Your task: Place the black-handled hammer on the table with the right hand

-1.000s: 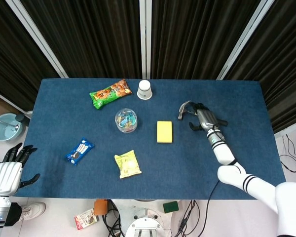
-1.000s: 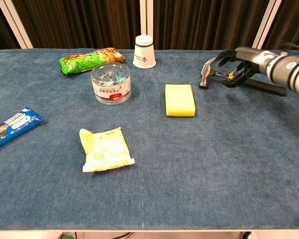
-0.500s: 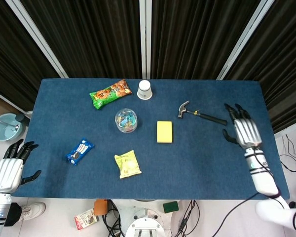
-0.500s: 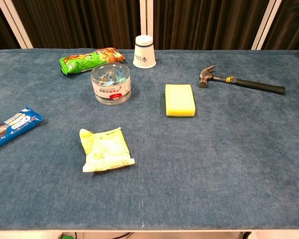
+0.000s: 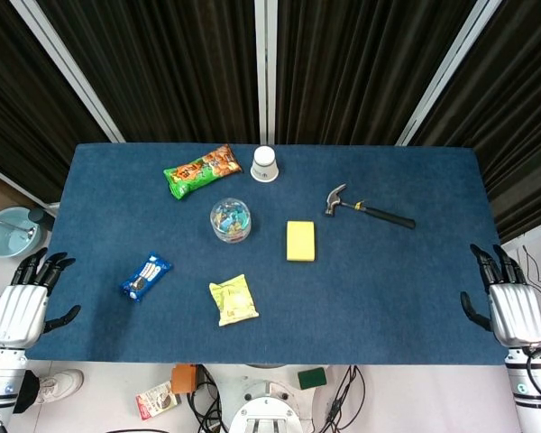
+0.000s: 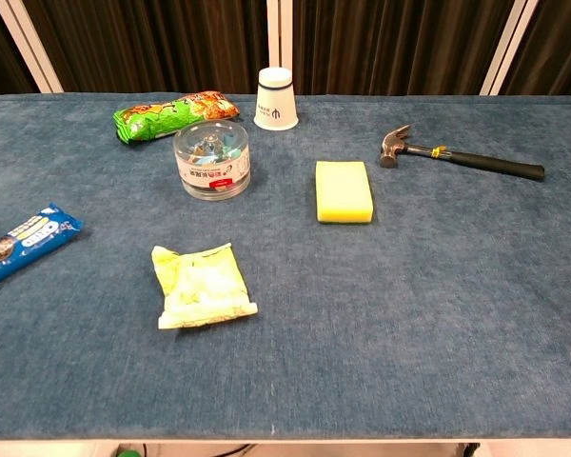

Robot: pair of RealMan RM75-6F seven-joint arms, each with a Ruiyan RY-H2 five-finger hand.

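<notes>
The black-handled hammer point(image 5: 368, 209) lies flat on the blue table point(image 5: 388, 298), its metal head toward the yellow sponge and its handle pointing right; the chest view shows the hammer point(image 6: 460, 157) at the far right. My right hand point(image 5: 512, 307) hangs off the table's right edge, fingers spread, holding nothing, well clear of the hammer. Off the left edge, my left hand point(image 5: 25, 304) is also open and empty. Neither hand appears in the chest view.
On the table lie a yellow sponge point(image 5: 300, 240), a clear round tub point(image 5: 231, 220), a white paper cup point(image 5: 264, 164), a green snack bag point(image 5: 202, 170), a yellow packet point(image 5: 233, 299) and a blue cookie pack point(image 5: 145, 275). A bowl point(image 5: 7, 232) sits off-table left.
My right hand let go of the hammer and drew back right and toward me, past the table's edge. The hammer stays where it was laid. The left hand barely moved.
</notes>
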